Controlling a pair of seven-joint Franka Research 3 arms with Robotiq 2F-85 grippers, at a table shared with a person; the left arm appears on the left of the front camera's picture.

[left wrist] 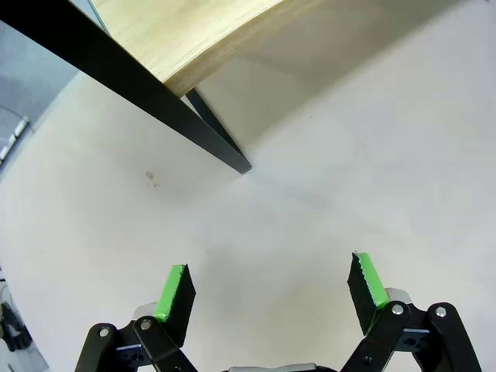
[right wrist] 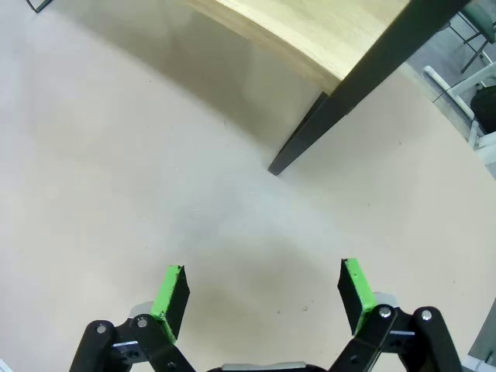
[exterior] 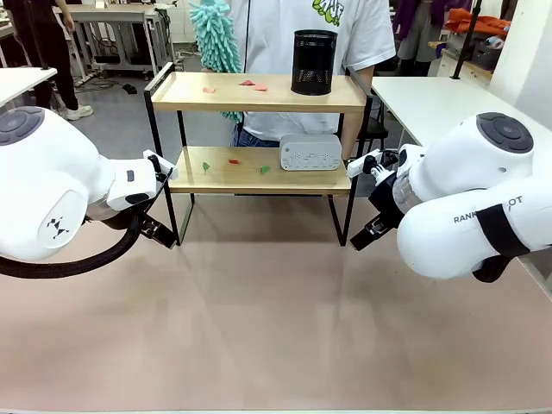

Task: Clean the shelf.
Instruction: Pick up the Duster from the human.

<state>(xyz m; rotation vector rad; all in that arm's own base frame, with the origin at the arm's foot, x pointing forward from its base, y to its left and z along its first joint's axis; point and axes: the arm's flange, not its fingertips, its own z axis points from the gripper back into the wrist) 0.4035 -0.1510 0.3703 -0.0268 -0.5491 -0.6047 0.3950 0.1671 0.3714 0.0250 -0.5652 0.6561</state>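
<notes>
Small two-tier wooden shelf with black metal frame [exterior: 259, 105] is standing mid-counter [exterior: 276, 336], red and green scraps [exterior: 233, 161] littering both boards. Left fingers [left wrist: 172, 291] and right fingers [right wrist: 169, 293] are hanging apart, empty, flanking its near legs, probably leaving room for the person's teal fluffy duster [exterior: 216, 39]

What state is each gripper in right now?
Left gripper, black with green pads: open, holding nothing.
Right gripper, same build: open, holding nothing.
</notes>
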